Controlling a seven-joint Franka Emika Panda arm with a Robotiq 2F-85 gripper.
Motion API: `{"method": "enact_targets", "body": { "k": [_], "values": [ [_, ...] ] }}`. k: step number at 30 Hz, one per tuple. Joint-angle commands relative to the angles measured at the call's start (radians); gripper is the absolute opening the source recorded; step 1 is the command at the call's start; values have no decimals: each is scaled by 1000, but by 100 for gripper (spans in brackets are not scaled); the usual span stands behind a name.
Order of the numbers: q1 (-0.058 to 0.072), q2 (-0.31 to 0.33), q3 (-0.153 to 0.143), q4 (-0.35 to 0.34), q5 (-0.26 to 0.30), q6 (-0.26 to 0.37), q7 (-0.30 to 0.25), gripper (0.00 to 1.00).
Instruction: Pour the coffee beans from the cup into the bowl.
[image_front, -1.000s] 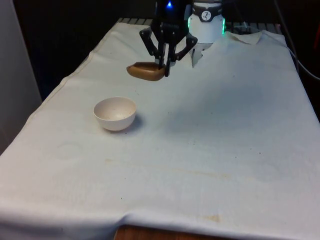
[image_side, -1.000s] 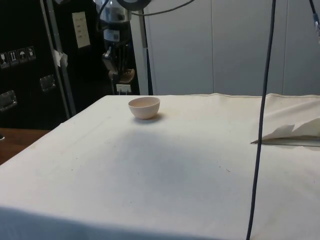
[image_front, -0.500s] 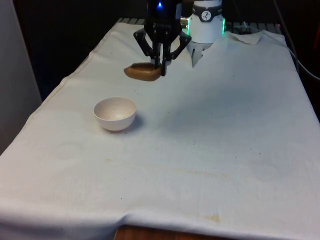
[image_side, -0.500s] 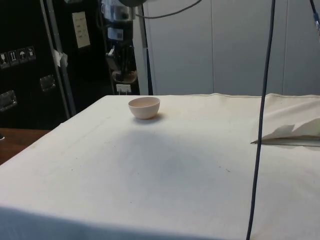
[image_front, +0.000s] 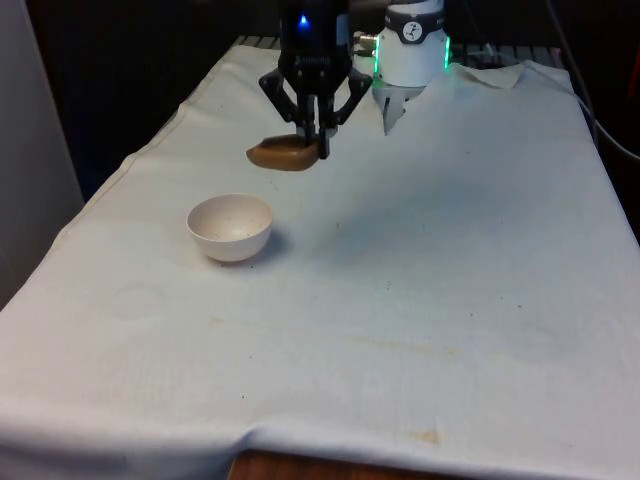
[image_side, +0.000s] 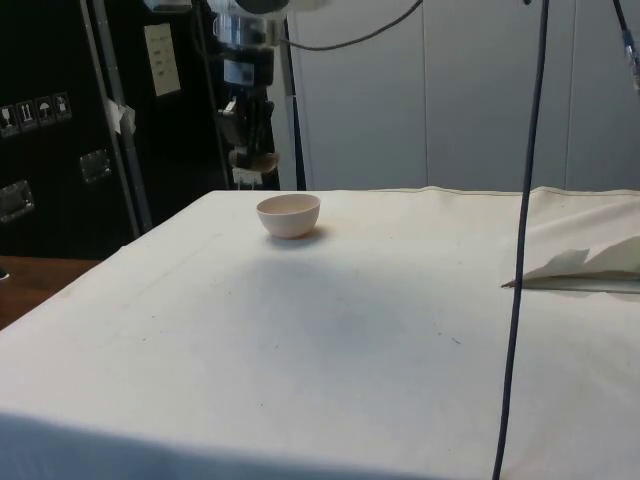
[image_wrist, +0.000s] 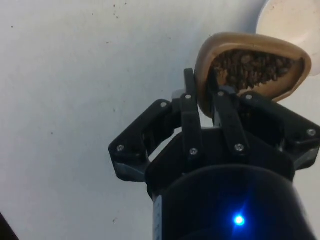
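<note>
Gripper (image_front: 310, 150) pinches the brown cup's (image_front: 281, 155) rim, carrying it in the front view's upper centre, above and behind the white bowl (image_front: 230, 227) at centre left. Cup looks light and stiff, partly filled with loose beans (image_wrist: 250, 67); they would likely spill easily, so a rim hold suits.

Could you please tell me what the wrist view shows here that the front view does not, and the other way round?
Wrist view alone: the coffee beans lying inside the brown cup, with the fingers clamped on its rim. Front view alone: the whole white bowl on the cloth, with the cup apart from it, toward the far end. Both: the gripper holding the cup, and some of the bowl.
</note>
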Motion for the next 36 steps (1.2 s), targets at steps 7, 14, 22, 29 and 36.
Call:
{"method": "enact_targets", "body": {
  "k": [7, 14, 22, 29, 36],
  "values": [
    [-12, 11, -13, 6, 65, -8, -62, 1],
    [-14, 20, -34, 12, 131, -15, -123, 1],
    [-18, 34, -55, 17, 210, -21, -194, 1],
    [-22, 52, -78, 29, 280, -37, -259, 1],
    [-24, 72, -105, 50, 347, -66, -317, 1]
  ]
}}
